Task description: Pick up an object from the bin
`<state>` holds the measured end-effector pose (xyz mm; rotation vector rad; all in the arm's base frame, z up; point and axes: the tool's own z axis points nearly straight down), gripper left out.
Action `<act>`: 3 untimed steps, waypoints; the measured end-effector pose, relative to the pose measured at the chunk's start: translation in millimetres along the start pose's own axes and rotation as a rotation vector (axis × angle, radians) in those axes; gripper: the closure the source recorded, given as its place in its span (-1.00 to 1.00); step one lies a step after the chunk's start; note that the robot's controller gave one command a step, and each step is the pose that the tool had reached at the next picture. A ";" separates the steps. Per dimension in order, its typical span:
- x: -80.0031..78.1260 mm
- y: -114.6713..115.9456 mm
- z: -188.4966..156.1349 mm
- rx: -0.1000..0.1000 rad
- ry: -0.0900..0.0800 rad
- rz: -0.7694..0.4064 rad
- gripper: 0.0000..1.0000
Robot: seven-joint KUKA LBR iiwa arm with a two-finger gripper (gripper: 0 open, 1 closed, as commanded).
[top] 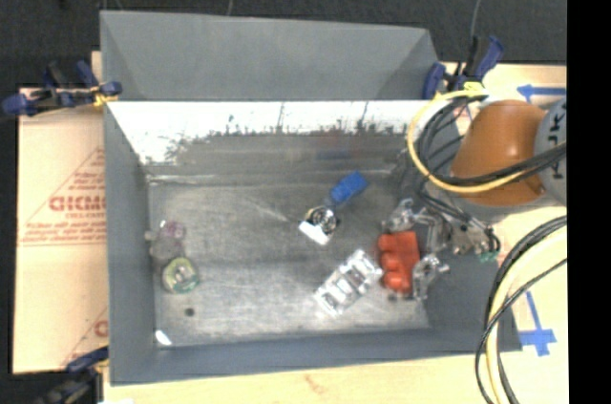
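- My gripper (pixel 420 247) is low in the right end of the grey bin (pixel 126 230), close against its right wall. My orange wrist cover (pixel 501 149) and looped cables sit above the rim behind it.
- The red blocky thing (pixel 399 261) lies on the bin floor at the right, directly at my gripper. Metal parts of the gripper show at its upper-left corner and at its lower-right corner.
- Whether my gripper is apart, together or clamped on the red thing, I cannot tell from this angle.
- Just left of the red thing, touching or nearly touching it, lies a clear plastic blister pack (pixel 347 283), set at a slant.
- Further up the floor, near the middle, is a small white-and-silver piece (pixel 319 223). A blue piece (pixel 347 190) lies just above and to the right of it, near the back wall.
- Well apart from all this, at the left end of the bin, is a round greenish cap-like thing (pixel 179 275), with a pale, clear knobbly thing (pixel 167 238) just above it.
- A small white scrap (pixel 162 336) lies in the near-left corner.
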<state>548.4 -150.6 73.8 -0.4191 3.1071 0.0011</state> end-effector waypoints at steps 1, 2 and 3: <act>-1.0 0.3 -1.5 0.003 -0.004 -0.004 1.00; -29.9 2.1 -122.9 0.005 -0.002 -0.333 1.00; -91.7 20.7 -198.1 0.005 -0.005 -0.741 1.00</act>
